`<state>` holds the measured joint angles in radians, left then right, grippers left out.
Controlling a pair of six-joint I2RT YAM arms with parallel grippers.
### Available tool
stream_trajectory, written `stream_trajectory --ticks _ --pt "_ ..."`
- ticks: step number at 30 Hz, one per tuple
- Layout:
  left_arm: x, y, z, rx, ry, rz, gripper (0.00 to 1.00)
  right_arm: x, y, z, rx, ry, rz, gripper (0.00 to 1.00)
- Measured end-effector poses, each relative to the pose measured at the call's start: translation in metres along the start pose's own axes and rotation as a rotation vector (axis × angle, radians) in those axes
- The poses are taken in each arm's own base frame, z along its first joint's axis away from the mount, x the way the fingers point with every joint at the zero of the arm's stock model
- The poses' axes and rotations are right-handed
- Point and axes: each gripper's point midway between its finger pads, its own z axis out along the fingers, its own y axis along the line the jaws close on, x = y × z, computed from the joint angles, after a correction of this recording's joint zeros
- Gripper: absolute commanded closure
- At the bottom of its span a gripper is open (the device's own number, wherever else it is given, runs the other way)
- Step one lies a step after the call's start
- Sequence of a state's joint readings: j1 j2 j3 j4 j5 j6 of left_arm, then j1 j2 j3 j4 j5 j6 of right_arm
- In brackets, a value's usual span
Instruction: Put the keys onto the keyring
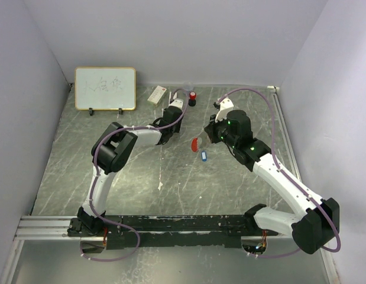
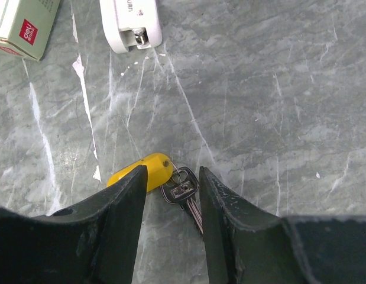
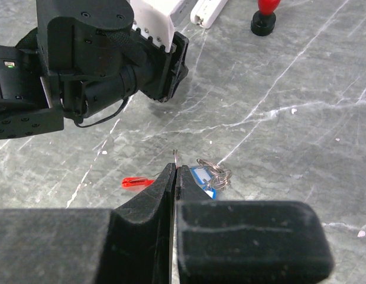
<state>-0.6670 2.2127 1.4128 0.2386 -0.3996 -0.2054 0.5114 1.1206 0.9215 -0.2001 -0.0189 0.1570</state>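
Holds the left gripper (image 2: 172, 177) low over the grey marbled table (image 2: 277, 89), jaws released and parted, astride a yellow-tagged key (image 2: 183, 188) lying flat between the fingers. Shows a white box (image 2: 20, 26) and a white device (image 2: 130, 23) on the table beyond it. Pinches the keyring (image 1: 195, 144) in the right gripper (image 3: 175, 168) near the table's centre, jaws clenched on a thin silvery strand, red tag (image 3: 137, 182) just beside the fingers. Has the blue-headed key (image 3: 201, 176) hanging from the right gripper just beside that tag, a small silver ring touching it. Stands a red-and-black cylinder (image 3: 264, 13) at the far side, a whiteboard (image 1: 104, 89) far left
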Motion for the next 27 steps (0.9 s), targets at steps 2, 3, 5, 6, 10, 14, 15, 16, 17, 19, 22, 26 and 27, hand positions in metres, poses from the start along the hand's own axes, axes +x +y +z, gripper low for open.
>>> stream_trajectory --ticks 2,3,5,6,10,14,15,16,17,19,22,26,27 --pt "0.001 -0.0007 0.0009 0.0 -0.001 0.002 0.51 0.0 0.0001 0.0 0.0 0.0 0.0 1.0" --pt "0.0018 -0.0011 0.0013 0.0 0.0 0.005 0.51 0.0 0.0001 0.0 0.0 0.0 0.0 1.0" --pt "0.0027 -0.001 0.0024 -0.002 0.0 0.008 0.52 0.0 -0.0001 0.0 0.0 0.0 0.0 1.0" --pt "0.0023 -0.0011 0.0026 -0.003 -0.002 0.008 0.53 0.0 -0.0001 0.0 0.0 0.0 0.0 1.0" --pt "0.0012 -0.0003 0.0031 -0.007 -0.008 0.009 0.54 0.0 -0.0001 0.0001 -0.002 0.0 0.001 1.0" --pt "0.001 0.0004 0.0036 -0.012 -0.011 0.012 0.57 0.0 -0.0004 0.0001 -0.005 0.001 0.002 1.0" --pt "0.0014 0.0004 0.004 -0.012 -0.011 0.013 0.57 0.0001 -0.0006 0.0002 -0.005 0.001 0.003 1.0" --pt "0.0015 0.0004 0.0044 -0.013 -0.012 0.013 0.58 0.0005 -0.0006 0.0005 -0.005 0.002 0.002 1.0" --pt "0.0007 0.0004 0.0047 -0.014 -0.015 0.012 0.59 0.0008 -0.0006 0.0008 -0.006 0.004 0.003 1.0" --pt "-0.0003 0.0002 0.0052 -0.014 -0.017 0.012 0.61 0.0015 -0.0005 0.0014 -0.007 0.006 0.003 1.0" --pt "-0.0005 -0.0002 0.0062 -0.014 -0.019 0.013 0.63 0.0022 -0.0004 0.0019 -0.008 0.009 0.003 1.0" --pt "-0.002 -0.0002 0.0065 -0.014 -0.025 0.016 0.65 0.0028 -0.0004 0.0025 -0.008 0.011 0.003 1.0" --pt "-0.0026 -0.0003 0.0065 -0.014 -0.027 0.016 0.65 0.0031 -0.0003 0.0028 -0.008 0.012 0.003 1.0"
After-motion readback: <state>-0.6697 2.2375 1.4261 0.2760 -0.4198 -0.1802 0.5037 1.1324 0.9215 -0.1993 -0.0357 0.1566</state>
